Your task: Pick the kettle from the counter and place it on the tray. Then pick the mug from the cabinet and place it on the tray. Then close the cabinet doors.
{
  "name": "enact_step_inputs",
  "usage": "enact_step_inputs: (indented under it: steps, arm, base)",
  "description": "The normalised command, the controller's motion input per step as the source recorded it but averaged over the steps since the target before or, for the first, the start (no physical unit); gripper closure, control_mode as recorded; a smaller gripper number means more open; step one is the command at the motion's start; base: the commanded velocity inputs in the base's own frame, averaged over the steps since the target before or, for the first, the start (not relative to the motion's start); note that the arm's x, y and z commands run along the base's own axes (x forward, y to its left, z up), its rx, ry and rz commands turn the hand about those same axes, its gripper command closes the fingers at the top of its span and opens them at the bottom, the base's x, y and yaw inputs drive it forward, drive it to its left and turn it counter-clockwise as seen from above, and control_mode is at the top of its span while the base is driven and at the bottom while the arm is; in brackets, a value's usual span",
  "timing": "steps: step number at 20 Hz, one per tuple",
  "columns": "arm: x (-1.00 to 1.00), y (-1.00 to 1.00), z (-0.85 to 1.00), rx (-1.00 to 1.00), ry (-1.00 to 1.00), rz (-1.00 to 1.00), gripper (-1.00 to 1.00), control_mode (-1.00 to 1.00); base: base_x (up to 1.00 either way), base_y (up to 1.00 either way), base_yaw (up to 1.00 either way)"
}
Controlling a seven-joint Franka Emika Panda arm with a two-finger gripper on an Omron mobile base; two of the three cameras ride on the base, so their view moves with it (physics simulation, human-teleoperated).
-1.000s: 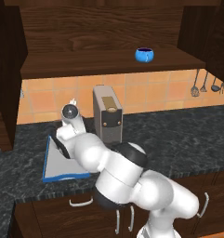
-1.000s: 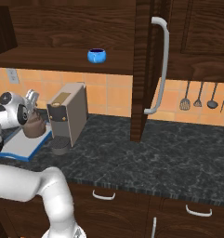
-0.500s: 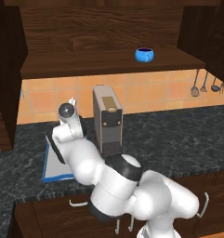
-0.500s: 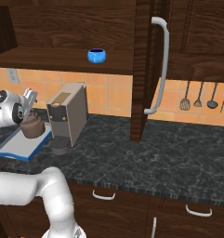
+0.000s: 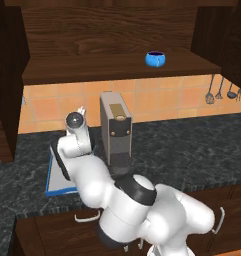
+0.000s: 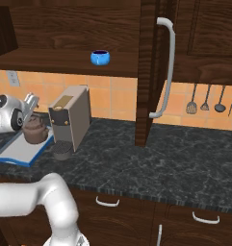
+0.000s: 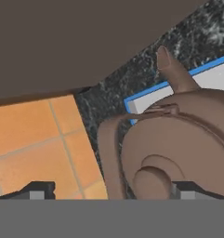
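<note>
My end effector (image 7: 108, 189) is released, jaws spread wide either side of the kettle (image 7: 178, 144), just above its lid and not gripping it. Kettle sits on the tray (image 6: 22, 150), which lies on the surface (image 6: 175, 158) just left of the coffee machine (image 6: 69, 120). Mug (image 6: 100, 57) is on the cabinet (image 6: 64, 29) shelf, above and right of the coffee machine. Cabinet door (image 6: 153, 67) is open.

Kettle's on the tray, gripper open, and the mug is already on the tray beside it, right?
Not the mug. The right base view shows the mug on the cabinet shelf. The kettle is on the tray, and the gripper is open.
</note>
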Motion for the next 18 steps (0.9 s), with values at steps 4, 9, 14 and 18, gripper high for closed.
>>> enact_step_inputs:
  steps: [4,9,14,18]
  arm:
    - [-0.35,-0.01,0.32,0.08,0.00,-0.09,-1.00,-1.00]
    - [-0.56,-0.02,0.67,0.12,-0.08,-0.17,-1.00,-1.00]
    - [-0.70,0.00,0.73,0.14,-0.06,-0.20,-1.00,-1.00]
    - [-0.70,0.01,0.89,0.11,-0.05,-0.19,-1.00,-1.00]
  base:
    - [0.00,0.00,0.00]
    - [0.00,0.00,0.00]
    - [0.00,0.00,0.00]
    - [0.00,0.00,0.00]
